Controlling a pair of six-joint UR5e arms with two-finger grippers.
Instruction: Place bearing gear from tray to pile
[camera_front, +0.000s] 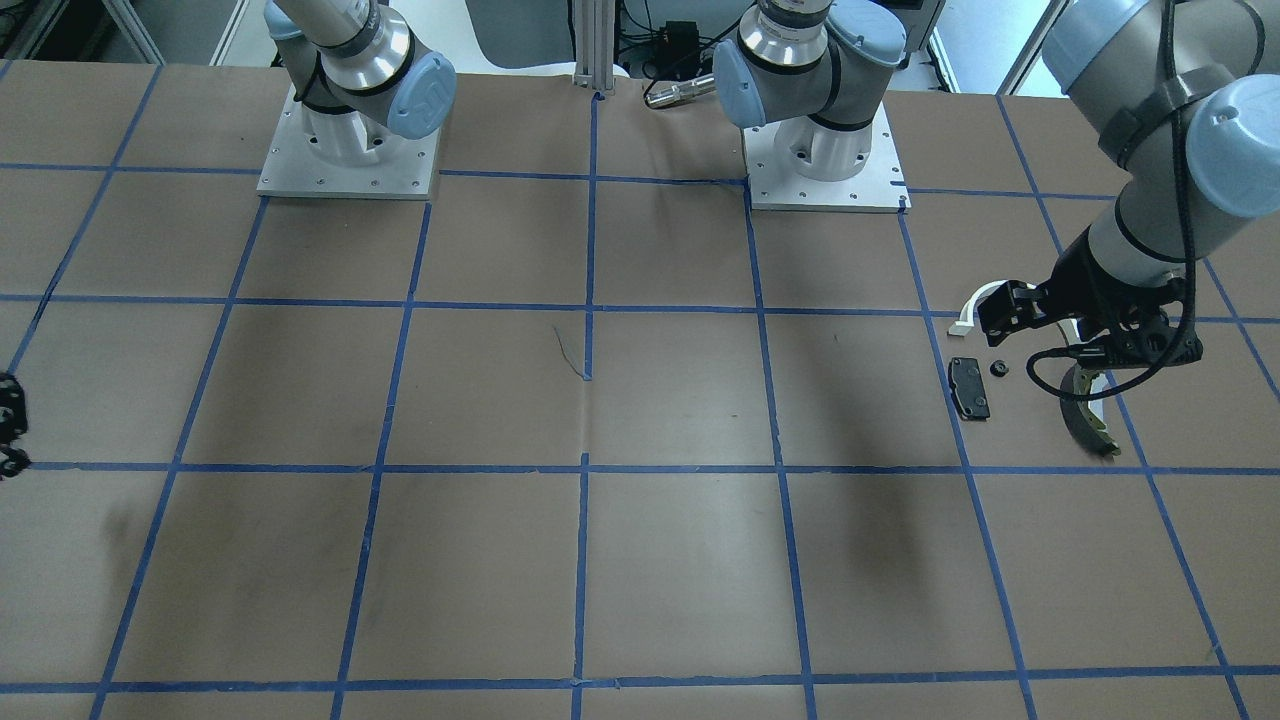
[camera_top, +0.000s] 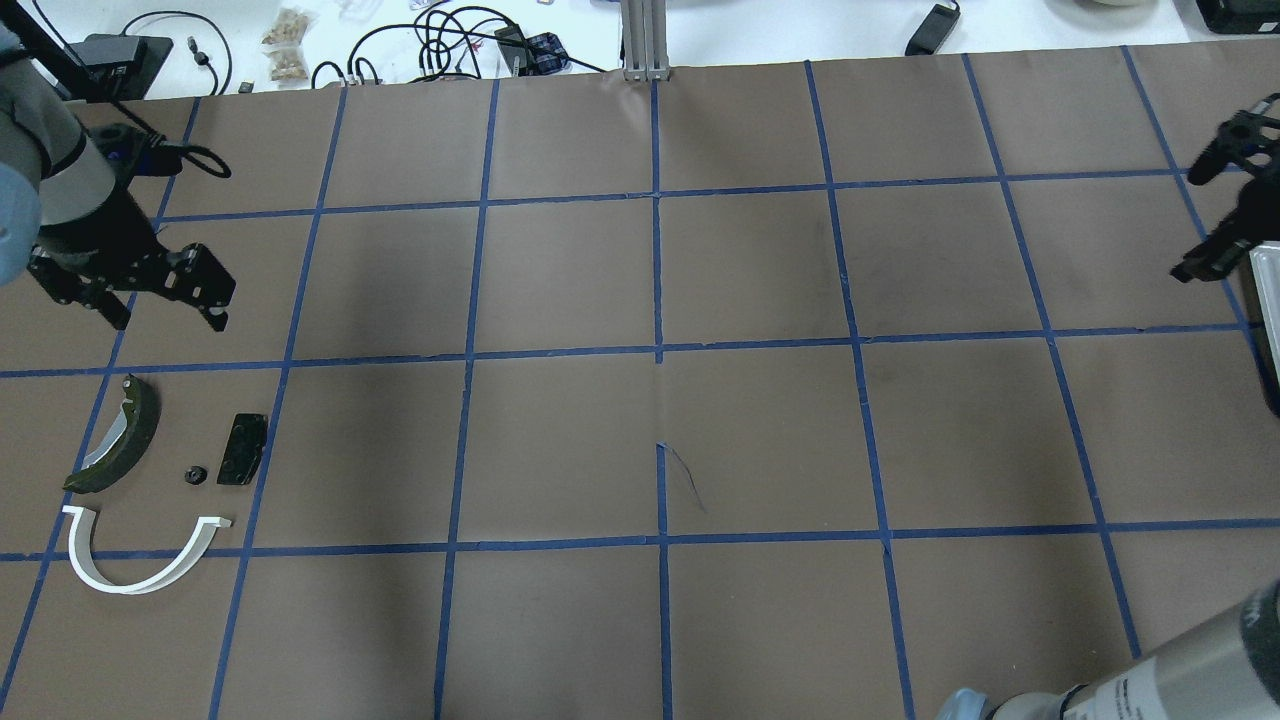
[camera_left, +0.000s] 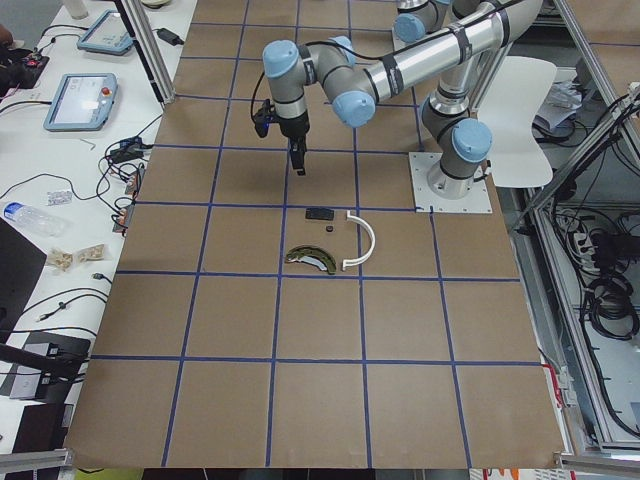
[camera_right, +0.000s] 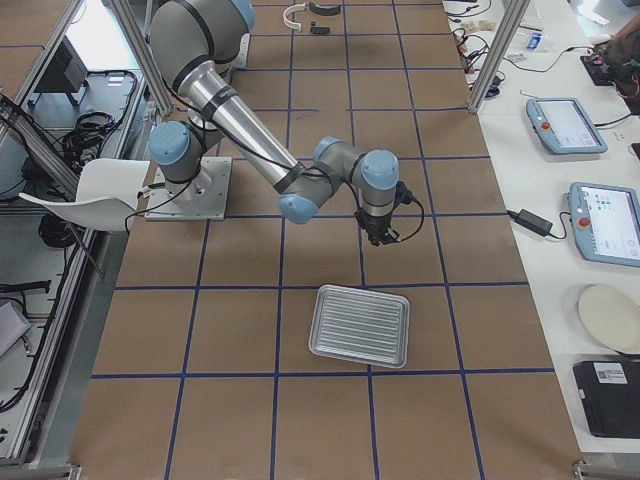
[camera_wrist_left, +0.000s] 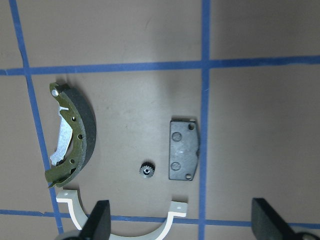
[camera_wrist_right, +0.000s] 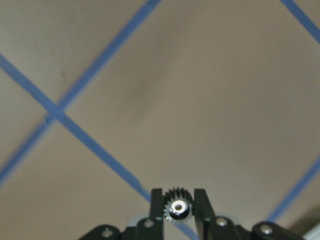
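Right gripper (camera_wrist_right: 178, 196) clamped bearing gear (camera_wrist_right: 178, 208) by tooth tips only; could've slipped out en route to pile (camera_top: 243, 449).

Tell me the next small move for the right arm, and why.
Probably carry the gear across the table toward the robot's left, where the pile lies. The right gripper has its jaws shut on the gear over bare table paper, off the tray. The pile is at the far end, and the left gripper hangs open near it.
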